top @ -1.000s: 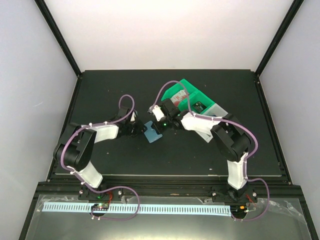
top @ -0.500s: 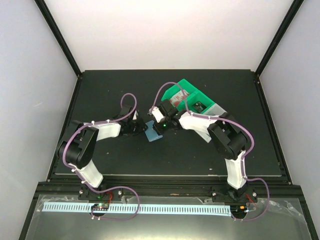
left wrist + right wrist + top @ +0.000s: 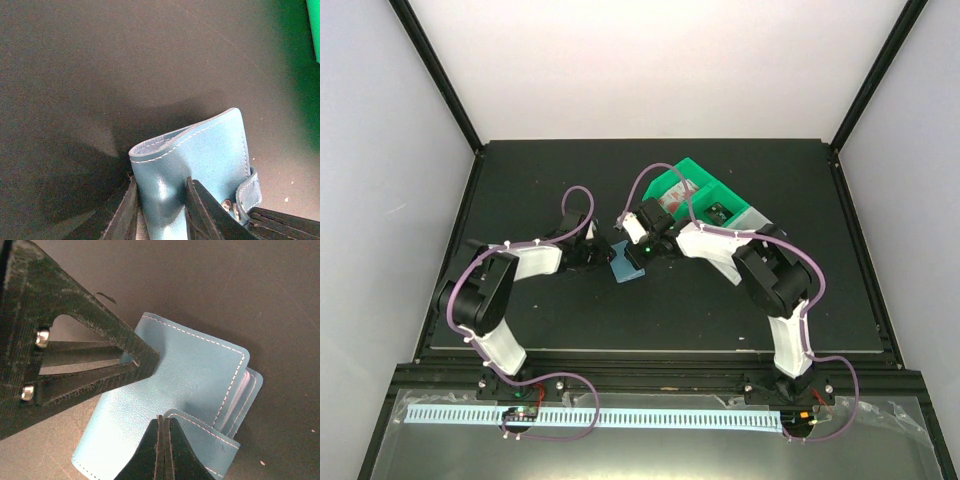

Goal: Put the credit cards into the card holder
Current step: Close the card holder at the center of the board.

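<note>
The jaws of your left gripper (image 3: 161,197) are pinching one cover edge of the card holder (image 3: 190,370), while the jaws of your right gripper (image 3: 162,422) are pinching its snap tab (image 3: 200,440). The wallet is lying on the black desk (image 3: 100,75) between both arms, near the green bin (image 3: 695,190). It is looking soft, light and floppy, so you are likely gripping best at a stitched edge.
</note>
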Action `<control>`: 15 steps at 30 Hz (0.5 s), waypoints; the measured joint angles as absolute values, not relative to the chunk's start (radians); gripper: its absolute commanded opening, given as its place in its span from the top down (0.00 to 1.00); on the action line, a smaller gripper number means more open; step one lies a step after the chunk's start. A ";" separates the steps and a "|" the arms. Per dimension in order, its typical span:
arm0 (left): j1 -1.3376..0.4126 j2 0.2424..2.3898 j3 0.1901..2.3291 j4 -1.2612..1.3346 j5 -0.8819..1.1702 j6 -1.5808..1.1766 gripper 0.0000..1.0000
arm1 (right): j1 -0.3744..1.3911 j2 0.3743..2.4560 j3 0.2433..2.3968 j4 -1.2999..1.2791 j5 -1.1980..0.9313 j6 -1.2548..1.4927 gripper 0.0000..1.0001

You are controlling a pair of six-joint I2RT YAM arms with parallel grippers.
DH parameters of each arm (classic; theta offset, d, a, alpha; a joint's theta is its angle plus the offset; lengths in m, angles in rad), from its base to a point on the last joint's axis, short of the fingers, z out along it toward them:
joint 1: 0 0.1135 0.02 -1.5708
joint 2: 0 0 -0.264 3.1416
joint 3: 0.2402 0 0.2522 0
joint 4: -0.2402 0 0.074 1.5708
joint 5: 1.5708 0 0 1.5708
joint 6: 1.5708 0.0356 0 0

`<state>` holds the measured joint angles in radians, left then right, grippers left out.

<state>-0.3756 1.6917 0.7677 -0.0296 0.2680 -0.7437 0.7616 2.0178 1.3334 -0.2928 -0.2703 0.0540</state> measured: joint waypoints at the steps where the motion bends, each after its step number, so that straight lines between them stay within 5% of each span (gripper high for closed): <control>1: -0.376 1.694 0.768 -0.028 0.269 -0.744 0.74 | 0.762 2.020 1.336 -0.293 -0.271 0.054 0.99; 15: -0.375 1.704 0.768 -0.004 0.274 -0.744 0.76 | 0.762 2.048 1.367 -0.306 -0.273 0.058 0.99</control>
